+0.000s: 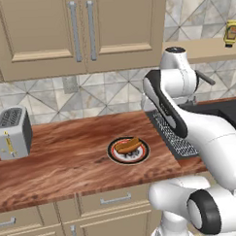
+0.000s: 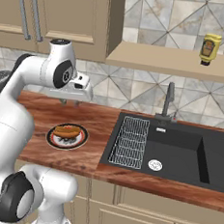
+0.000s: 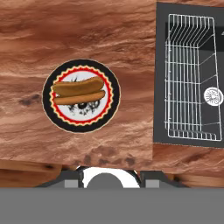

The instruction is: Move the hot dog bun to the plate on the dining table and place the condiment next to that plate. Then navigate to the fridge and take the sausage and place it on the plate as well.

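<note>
A hot dog bun (image 1: pixel 127 146) (image 2: pixel 67 130) (image 3: pixel 78 91) lies on a round black-rimmed dish (image 1: pixel 111 152) (image 2: pixel 51 138) (image 3: pixel 81 129) on the wooden counter. The condiment, a yellow bottle (image 1: pixel 231 33) (image 2: pixel 210 48), stands on the ledge high at the right. My gripper (image 2: pixel 64 101) hangs well above the counter, over the dish and a little in front of it, pointing down. Nothing is between its fingers, and their spread is unclear. The dining table with its plate, the fridge and the sausage are out of view.
A dark sink (image 2: pixel 177 154) with a wire rack (image 2: pixel 130 142) (image 3: pixel 190 78) and a faucet (image 2: pixel 168 102) lies right of the dish. A toaster (image 1: pixel 12 132) stands at the counter's far left. Wall cabinets (image 1: pixel 82 29) hang above.
</note>
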Tool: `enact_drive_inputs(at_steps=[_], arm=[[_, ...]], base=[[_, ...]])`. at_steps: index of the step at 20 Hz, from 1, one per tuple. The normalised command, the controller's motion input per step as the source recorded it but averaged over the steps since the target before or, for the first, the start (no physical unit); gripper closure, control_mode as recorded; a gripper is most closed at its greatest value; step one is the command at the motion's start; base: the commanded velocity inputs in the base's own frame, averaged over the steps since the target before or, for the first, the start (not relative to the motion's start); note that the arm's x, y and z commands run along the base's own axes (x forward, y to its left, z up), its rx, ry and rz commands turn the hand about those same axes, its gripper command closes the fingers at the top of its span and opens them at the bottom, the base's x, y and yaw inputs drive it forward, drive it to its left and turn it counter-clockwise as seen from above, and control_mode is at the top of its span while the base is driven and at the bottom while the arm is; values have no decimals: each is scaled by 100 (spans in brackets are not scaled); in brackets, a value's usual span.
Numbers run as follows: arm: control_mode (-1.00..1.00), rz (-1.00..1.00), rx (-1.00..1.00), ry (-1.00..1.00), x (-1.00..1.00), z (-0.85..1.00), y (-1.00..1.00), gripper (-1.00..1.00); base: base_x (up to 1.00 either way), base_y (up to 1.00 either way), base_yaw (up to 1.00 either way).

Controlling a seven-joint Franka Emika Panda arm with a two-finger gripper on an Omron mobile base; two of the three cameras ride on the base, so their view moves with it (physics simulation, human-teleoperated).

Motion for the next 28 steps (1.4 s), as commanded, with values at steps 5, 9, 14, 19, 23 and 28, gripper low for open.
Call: enact_drive_inputs(at_steps=[5, 9, 14, 19, 23, 28], arm=[[-100, 0, 0, 3, -17, -18, 16, -100], [-100, 0, 0, 6, -11, -38, 38, -100], [-100, -16, 3, -7, -1, -53, 24, -100], [-100, -27, 10, -7, 12, -65, 15, -100], [-100, -26, 8, -7, 31, -49, 14, -100], [-100, -25, 2, 0, 43, -41, 11, -100]], base=[[0, 0, 0], [0, 0, 0], [0, 0, 0], [0, 0, 0], [0, 0, 0], [0, 0, 0]])
